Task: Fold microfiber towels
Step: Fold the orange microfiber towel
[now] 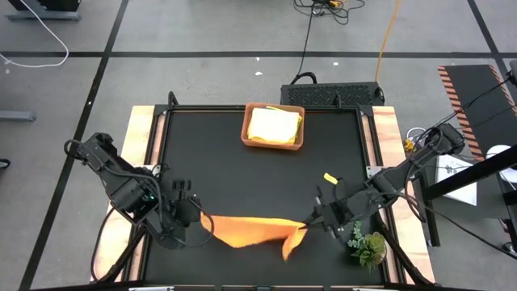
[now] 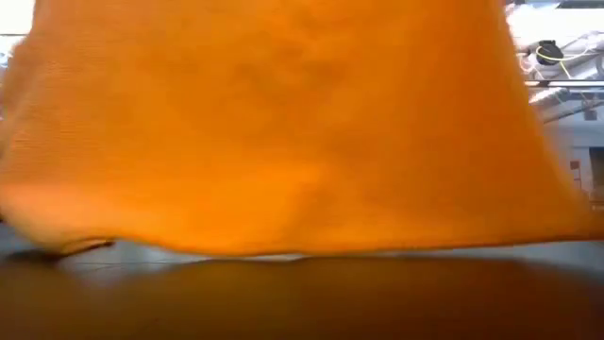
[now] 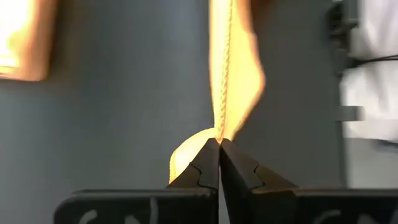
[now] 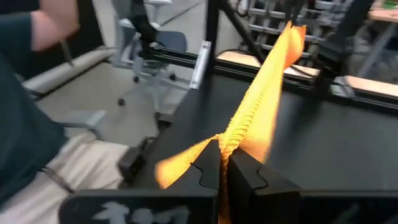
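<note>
Orange towel [image 1: 254,230] hangs stretched above the near surface [image 1: 242,178], left end effector [image 1: 203,222] and right end effector [image 1: 305,226] each clamped on one end.

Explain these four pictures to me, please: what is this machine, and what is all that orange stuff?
It is a robot with two dark arms at a black table. One picture looks down from above, one looks level across the tabletop, and two come from cameras on the wrists. The left gripper and the right gripper each pinch an end of an orange towel, stretched between them above the table; up close it fills the level picture. A brown tray holds folded yellow cloths. A small plant sprig sits near the right arm.
</note>
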Robot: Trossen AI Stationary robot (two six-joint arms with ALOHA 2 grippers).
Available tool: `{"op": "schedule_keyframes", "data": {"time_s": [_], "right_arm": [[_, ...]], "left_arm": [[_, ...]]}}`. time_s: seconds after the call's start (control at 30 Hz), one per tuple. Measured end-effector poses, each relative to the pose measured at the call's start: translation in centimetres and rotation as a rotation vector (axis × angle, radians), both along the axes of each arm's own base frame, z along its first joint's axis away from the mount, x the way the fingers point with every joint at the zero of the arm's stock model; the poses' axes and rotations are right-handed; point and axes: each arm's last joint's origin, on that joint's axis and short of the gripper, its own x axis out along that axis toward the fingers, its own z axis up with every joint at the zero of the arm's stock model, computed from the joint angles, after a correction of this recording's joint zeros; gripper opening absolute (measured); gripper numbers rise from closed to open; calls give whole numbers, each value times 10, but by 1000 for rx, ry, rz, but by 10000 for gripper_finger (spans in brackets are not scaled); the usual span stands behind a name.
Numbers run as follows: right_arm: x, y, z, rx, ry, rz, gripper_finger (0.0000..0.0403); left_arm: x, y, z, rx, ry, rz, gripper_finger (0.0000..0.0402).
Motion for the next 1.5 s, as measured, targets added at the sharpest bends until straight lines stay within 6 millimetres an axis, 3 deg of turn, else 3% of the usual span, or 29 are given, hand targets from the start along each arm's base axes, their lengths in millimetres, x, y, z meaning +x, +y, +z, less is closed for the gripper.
{"op": "schedule_keyframes", "data": {"time_s": [0.23, 0.5, 0.67, 0.83, 1.0, 1.3, 1.5], "right_arm": [[0, 5, 6, 102, -17, 96, 0], [-2, 2, 5, 119, 14, 50, 0], [-5, -11, -4, 61, 101, -120, 0], [-5, -28, -14, 3, 200, -277, 0], [-3, -44, -27, -34, 291, -377, 0], [-5, -74, -76, -110, 431, -495, 0], [-11, -89, -85, -156, 546, -552, 0]], "left_arm": [[3, -8, 2, -117, 10, -70, 5], [1, -9, 15, -187, 5, -116, 6], [-2, 13, 28, -101, -5, 76, 3], [13, 39, 22, -41, 17, 167, 2], [31, 64, 1, -2, 85, 214, 2], [53, 101, -59, 13, 235, 224, 2], [54, 118, -91, 21, 311, 213, 5]]}}
